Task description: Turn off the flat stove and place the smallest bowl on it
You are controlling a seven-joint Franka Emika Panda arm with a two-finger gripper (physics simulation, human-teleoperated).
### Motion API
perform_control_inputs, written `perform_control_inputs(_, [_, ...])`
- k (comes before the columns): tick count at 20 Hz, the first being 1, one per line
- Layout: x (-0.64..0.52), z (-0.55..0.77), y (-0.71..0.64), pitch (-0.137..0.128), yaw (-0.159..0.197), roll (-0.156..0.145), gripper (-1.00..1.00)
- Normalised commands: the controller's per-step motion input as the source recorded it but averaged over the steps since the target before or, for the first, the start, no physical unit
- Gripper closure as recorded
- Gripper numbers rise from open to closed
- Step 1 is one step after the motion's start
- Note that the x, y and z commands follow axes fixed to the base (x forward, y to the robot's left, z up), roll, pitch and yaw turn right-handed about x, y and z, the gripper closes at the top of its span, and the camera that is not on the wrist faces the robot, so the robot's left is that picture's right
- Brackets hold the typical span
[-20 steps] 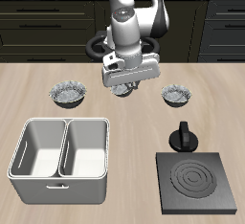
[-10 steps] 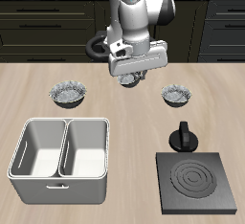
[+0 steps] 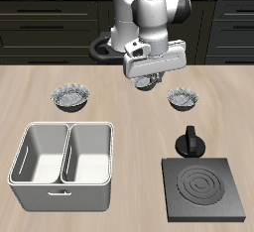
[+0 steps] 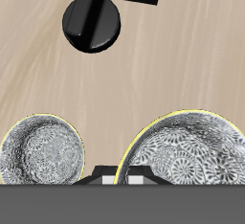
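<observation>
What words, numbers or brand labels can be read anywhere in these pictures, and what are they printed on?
None: no text, number or logo can be read in either view.
The flat stove shows only ring coils, and its knob is plain black.
The white double-basin tray is blank.
The crinkled grey bowls carry only a patterned texture.
The gripper and arm show no marking.

End effector [image 3: 147, 81] raised, seemingly gripping something.
</observation>
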Motion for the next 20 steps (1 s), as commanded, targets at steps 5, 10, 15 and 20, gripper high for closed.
perform_control_inputs(5, [0.28, 0.18, 0.41, -0.014, 0.019, -0.001, 1.00])
perform_control_inputs(10, [0.27, 0.18, 0.31, 0.000, 0.002, -0.022, 1.00])
perform_control_inputs(15, [0.29, 0.24, 0.19, -0.012, -0.020, -0.046, 1.00])
perform_control_inputs(20, [0.25, 0.29, 0.10, -0.041, -0.030, -0.039, 1.00])
